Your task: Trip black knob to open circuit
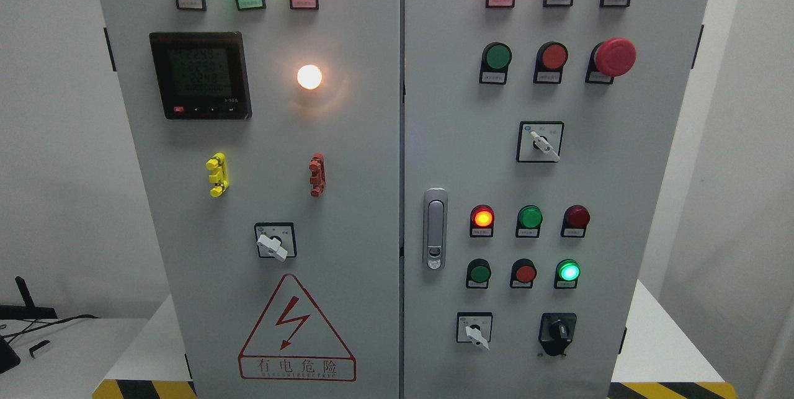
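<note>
While neither robot hand is in view, their state unknown, the approach step remains: reach the black knob [557, 331] at 5 o'clock on the cabinet [434, 138], then rotate it.

You face a pale grey cabinet [372, 213] with a black knob [557, 329] low on the right, a red mushroom button [614, 56], yellow [217, 174] and red [317, 174] clips, a red-outlined lightning triangle [296, 327], and black-and-yellow hazard stripes [144, 389] along the white desk [657, 343].
</note>
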Controlling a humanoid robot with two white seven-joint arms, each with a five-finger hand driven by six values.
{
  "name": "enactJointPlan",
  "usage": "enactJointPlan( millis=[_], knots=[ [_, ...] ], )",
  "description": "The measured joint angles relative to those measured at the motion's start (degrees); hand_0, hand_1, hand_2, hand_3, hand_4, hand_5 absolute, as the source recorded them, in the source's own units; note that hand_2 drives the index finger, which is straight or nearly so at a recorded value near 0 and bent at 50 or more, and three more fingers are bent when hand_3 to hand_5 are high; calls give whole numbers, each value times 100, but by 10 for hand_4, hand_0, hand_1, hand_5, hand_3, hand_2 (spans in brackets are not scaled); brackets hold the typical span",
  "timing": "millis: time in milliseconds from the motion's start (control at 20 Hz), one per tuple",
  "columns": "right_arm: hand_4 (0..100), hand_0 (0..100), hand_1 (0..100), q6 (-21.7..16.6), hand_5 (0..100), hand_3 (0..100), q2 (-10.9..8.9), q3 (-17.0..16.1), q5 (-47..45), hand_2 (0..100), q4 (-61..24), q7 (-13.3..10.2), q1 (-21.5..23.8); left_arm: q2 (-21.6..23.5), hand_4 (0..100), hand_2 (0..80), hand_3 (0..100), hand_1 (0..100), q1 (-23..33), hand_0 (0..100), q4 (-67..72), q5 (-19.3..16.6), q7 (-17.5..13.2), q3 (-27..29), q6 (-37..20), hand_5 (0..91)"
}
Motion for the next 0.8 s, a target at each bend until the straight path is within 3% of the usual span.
enactJointPlan(
  millis=[400,800],
  knots=[
    [164,0,0,-339,188,179,-232,-446,-570,111,-516,218,885,0,0,0,0,389,0,120,0,0,0,0,0,0],
    [160,0,0,-468,178,171,-444,-689,-894,105,-785,242,1228,0,0,0,0,389,0,120,0,0,0,0,0,0]
  ],
)
